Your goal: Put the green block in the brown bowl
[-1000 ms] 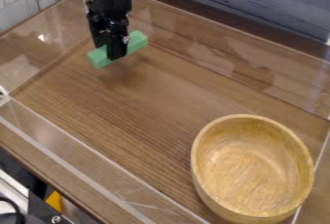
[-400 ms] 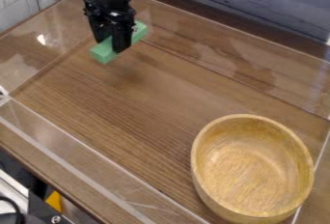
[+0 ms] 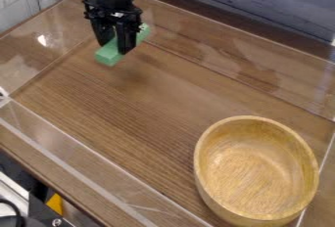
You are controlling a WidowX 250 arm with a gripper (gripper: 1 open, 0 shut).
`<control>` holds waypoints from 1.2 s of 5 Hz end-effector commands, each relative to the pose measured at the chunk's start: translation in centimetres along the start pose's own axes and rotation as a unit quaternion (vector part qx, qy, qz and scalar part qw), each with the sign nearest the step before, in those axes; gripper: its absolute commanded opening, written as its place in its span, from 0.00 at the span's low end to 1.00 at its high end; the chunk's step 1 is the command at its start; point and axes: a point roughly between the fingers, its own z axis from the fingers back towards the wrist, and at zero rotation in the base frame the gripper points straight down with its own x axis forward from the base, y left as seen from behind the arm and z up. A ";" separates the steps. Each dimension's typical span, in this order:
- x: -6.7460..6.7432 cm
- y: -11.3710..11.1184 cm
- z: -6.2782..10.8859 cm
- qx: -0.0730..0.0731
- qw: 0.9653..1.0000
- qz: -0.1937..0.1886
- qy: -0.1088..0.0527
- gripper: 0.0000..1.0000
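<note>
My end effector [image 3: 118,41] points straight down, its jaws clamped on the green block [image 3: 118,48], which sits between them, apparently just clear of the wooden surface [image 3: 144,123]. The block's long axis runs diagonally, one end poking out toward the lower left and the other toward the upper right. The brown bowl [image 3: 257,167] (empty, thick-rimmed) lies well apart from the block, toward the near right corner, so I judge the carry must go that way.

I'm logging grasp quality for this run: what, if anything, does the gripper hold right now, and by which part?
The gripper holds the green block, its fingers clamped across the bar's middle, both ends sticking out.
</note>
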 end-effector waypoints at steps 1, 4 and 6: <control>0.5 -0.6 3.0 0.014 0.999 0.007 -0.045 0.00; 1.3 -1.2 3.0 0.008 0.998 0.026 -0.049 0.00; 1.8 -1.6 2.9 0.006 0.998 0.033 -0.051 0.00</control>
